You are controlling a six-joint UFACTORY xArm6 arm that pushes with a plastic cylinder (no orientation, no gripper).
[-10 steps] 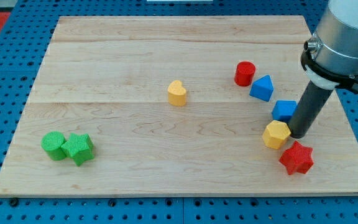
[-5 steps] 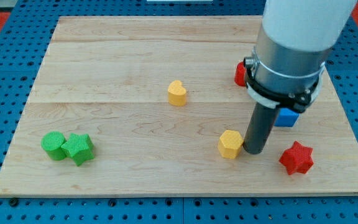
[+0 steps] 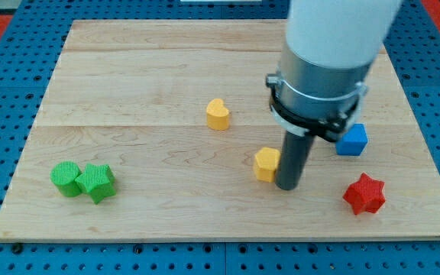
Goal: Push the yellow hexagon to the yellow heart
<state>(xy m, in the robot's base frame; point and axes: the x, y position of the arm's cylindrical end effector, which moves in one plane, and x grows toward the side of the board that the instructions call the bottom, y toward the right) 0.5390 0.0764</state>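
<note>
Camera view: my tip touches yellow hexagon.

From the yellow heart-shaped block, bare wooden board runs unobstructed down-right to the yellow hexagonal block. Your only obstructions lie farther right: my tip, blue cube, red star-shaped block.

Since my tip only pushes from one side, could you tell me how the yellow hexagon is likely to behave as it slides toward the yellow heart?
The yellow hexagon looks squat and flat-bottomed, so it should slide rather than tip or roll. With my tip against its right side, an off-centre push may turn it or let it slip off course from the yellow heart.
</note>
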